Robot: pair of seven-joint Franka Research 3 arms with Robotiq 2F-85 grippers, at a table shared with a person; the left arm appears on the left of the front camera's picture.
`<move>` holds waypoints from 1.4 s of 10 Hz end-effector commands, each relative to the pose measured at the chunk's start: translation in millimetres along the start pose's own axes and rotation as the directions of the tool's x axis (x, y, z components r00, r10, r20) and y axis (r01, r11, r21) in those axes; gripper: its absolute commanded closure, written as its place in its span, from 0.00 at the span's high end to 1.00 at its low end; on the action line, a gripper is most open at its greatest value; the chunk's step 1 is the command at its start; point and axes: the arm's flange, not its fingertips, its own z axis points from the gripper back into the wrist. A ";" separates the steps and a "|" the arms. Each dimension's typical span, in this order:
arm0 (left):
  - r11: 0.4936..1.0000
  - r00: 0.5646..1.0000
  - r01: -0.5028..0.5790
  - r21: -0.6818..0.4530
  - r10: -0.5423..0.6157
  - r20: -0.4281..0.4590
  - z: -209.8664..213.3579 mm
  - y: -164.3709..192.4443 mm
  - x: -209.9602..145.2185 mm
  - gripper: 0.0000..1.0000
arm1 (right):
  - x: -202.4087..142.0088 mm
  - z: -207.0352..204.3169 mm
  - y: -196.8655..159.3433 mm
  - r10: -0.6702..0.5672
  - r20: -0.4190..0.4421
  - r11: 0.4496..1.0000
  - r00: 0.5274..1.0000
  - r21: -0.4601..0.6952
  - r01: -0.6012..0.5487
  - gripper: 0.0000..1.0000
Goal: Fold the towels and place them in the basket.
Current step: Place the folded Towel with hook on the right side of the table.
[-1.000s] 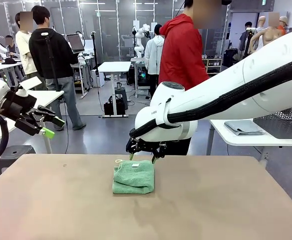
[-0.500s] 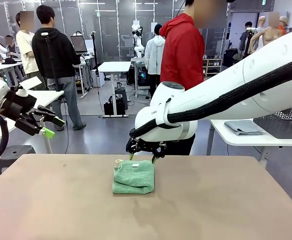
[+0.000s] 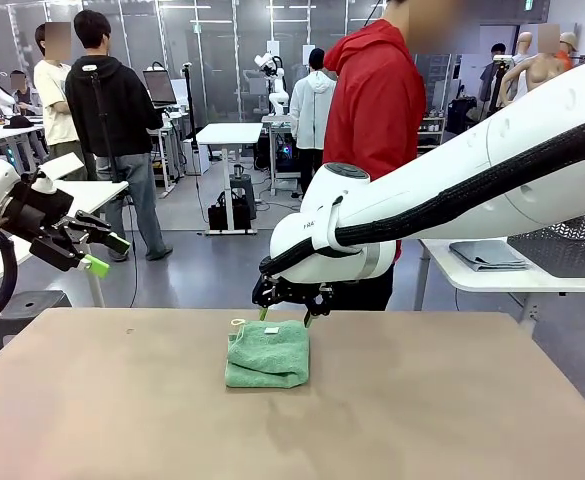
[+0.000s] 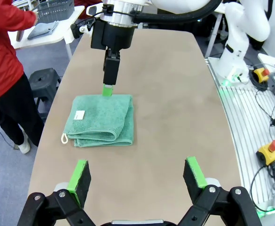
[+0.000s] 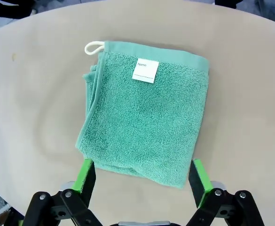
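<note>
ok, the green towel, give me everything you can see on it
The green towel is mint terry cloth, folded into a thick, roughly square stack of layers, lying flat near the middle of the table. A white tag marked "Name" sits on top near one edge, and a cream loop sticks out at a corner. The right claw, open, straddles its far edge; whether it touches is unclear.

The front view looks low across the table (image 3: 452,400) toward the far side. Both wrist views look down on it, the right one nearest; all three share the towel (image 3: 268,353).
</note>
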 end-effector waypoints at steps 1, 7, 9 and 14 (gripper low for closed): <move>1.000 1.000 0.006 0.003 -0.006 0.001 1.1 -1.5 1.9 1.00 | -1.1 -8.7 -8.3 -0.049 -0.022 0.998 0.999 0.025 0.050 1.00; 1.000 1.000 0.006 0.003 -0.006 0.001 1.1 -1.5 1.9 1.00 | -3.1 -35.3 -41.6 -0.188 -0.057 0.982 0.981 0.008 0.189 1.00; 1.000 1.000 0.006 0.003 -0.006 0.001 1.1 -1.5 1.9 1.00 | 0.5 -46.6 -50.0 -0.213 -0.079 0.977 0.974 0.002 0.214 1.00; 1.000 1.000 0.006 0.003 -0.006 0.001 1.1 -1.5 1.9 1.00 | 4.7 -69.1 -58.7 -0.221 -0.117 0.973 0.968 0.039 0.227 1.00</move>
